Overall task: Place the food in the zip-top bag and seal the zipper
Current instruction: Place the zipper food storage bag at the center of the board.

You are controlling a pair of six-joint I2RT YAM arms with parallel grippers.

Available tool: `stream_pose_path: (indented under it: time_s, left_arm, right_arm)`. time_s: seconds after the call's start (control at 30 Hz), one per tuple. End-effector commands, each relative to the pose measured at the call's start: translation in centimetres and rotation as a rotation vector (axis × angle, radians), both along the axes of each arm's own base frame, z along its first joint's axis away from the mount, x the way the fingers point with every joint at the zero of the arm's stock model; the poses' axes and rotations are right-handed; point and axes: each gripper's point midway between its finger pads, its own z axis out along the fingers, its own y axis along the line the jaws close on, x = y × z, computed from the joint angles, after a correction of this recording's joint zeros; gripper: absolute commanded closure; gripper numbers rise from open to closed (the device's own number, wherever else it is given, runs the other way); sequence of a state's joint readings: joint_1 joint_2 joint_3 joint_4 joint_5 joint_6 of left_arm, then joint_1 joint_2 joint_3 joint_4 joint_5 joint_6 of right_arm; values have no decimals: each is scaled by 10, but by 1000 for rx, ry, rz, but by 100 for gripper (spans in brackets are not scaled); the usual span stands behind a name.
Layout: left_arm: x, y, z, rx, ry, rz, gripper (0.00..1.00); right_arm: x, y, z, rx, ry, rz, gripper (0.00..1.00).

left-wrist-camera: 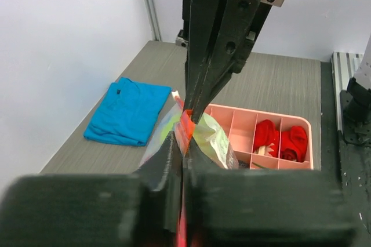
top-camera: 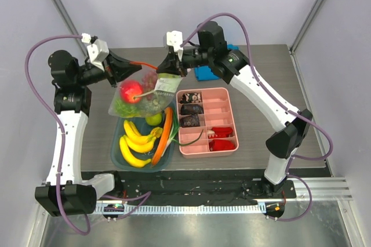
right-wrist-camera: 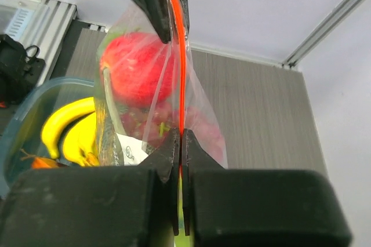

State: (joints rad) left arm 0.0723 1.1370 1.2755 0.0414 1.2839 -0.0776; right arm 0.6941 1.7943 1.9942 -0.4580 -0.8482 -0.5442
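Observation:
The zip-top bag (top-camera: 146,97) hangs in the air above the table, held up by both grippers at its mouth. Inside it I see a red fruit (top-camera: 131,90) (right-wrist-camera: 136,70), purple grapes (top-camera: 152,79) (right-wrist-camera: 197,125) and something green (top-camera: 122,106). The orange-red zipper (top-camera: 148,65) (right-wrist-camera: 181,73) (left-wrist-camera: 185,125) runs taut between the grippers. My left gripper (top-camera: 135,68) (left-wrist-camera: 183,138) is shut on the strip's left end. Facing it, the right gripper (top-camera: 164,66) (right-wrist-camera: 181,137) is shut on the strip a short way along. The white label (right-wrist-camera: 130,149) shows through the plastic.
A teal bin (top-camera: 116,151) under the bag holds bananas (top-camera: 136,138), a carrot (top-camera: 164,135) and a green fruit (top-camera: 153,119). To its right stands a pink divided tray (top-camera: 229,101) with dark and red pieces. A folded blue cloth (top-camera: 204,73) (left-wrist-camera: 128,111) lies at the back.

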Motion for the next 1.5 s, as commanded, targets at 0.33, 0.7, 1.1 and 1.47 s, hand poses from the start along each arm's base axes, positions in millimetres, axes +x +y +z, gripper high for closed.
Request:
stream_pose_path:
  time_s: [0.33, 0.7, 1.1, 1.47]
  left_arm:
    - [33, 9, 23, -140, 116, 170, 0]
    - [40, 10, 17, -216, 226, 193, 0]
    - [43, 12, 1, -238, 304, 222, 0]
    - [53, 7, -12, -245, 354, 209, 0]
  right_arm:
    - [87, -116, 76, 331, 757, -417, 99]
    - [136, -287, 77, 715, 954, -916, 99]
    - [120, -425, 22, 1130, 904, -1630, 99]
    - [170, -476, -6, 1572, 738, -1626, 99]
